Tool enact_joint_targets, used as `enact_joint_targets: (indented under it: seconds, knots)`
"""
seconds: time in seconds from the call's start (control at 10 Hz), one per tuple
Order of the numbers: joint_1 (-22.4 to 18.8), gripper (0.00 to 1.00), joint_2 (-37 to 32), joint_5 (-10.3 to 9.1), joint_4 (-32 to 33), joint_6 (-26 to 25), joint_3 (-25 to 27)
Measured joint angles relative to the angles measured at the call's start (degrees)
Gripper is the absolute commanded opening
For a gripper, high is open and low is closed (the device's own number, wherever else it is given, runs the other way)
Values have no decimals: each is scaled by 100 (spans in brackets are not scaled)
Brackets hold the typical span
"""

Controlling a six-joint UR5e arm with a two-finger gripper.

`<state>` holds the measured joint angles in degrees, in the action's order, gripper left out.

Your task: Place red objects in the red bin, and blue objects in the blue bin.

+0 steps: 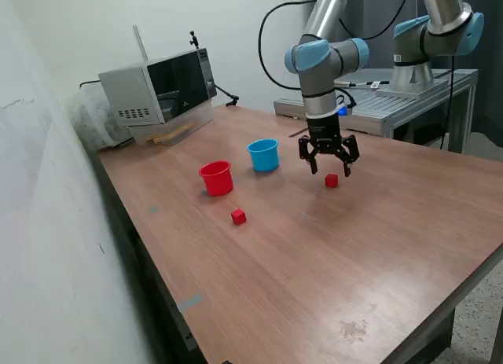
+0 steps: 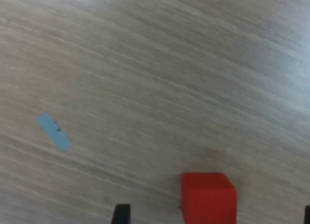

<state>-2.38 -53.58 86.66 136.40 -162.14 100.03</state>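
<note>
My fingers (image 1: 330,168) are spread apart and hang just above the counter (image 1: 377,246) with nothing between them. One red cube (image 1: 332,180) sits on the wood right below them, between the tips — in the wrist view it (image 2: 209,199) lies between the two dark tips, nearer one than the other. The second red cube (image 1: 239,216) rests well away from my fingers, near the red bin (image 1: 216,178). The blue bin (image 1: 263,155) stands upright just beside the red one, the closer of the two to my fingers. A small pale blue patch (image 2: 54,131) marks the wood — apart from the cube.
</note>
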Motion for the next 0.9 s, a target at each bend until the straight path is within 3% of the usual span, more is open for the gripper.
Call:
enact_joint_targets:
  seconds: [0.1,0.9]
  knots:
    - [8,0,10,0,0,28,-1]
    - [14,0,53,64,-44,185,-46]
